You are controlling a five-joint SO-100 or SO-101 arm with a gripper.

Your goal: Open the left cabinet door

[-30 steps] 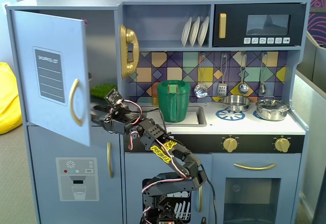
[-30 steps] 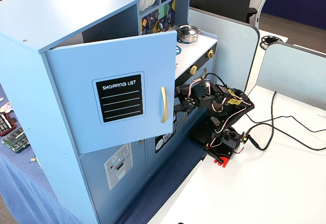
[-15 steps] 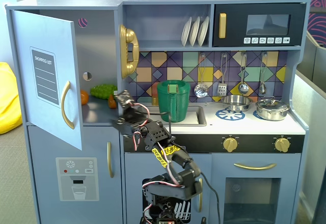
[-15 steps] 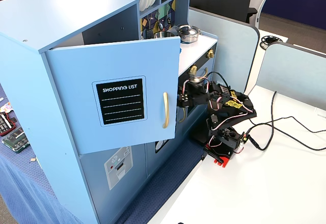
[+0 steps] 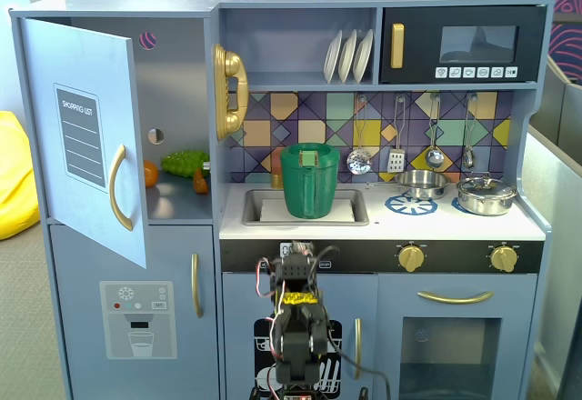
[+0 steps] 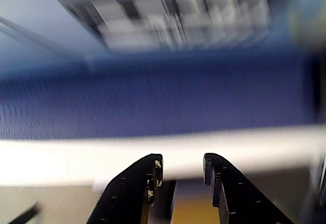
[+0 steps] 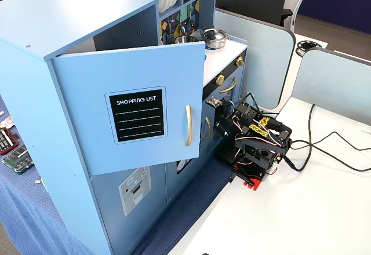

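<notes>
The left cabinet door, blue-grey with a black "SHOPPING LIST" panel and a vertical gold handle, stands swung open, and toy food shows on the shelf behind it. It also shows open in another fixed view, with its handle at the free edge. My arm is folded low in front of the kitchen's middle, well to the right of the door and apart from it. In the wrist view my gripper is open and empty. That view is blurred, showing a blue band and a white band.
A green pitcher stands in the sink. The ice-dispenser door below is closed. Pots sit on the stove. Cables trail over the white table to the arm's right. A grey partition stands behind.
</notes>
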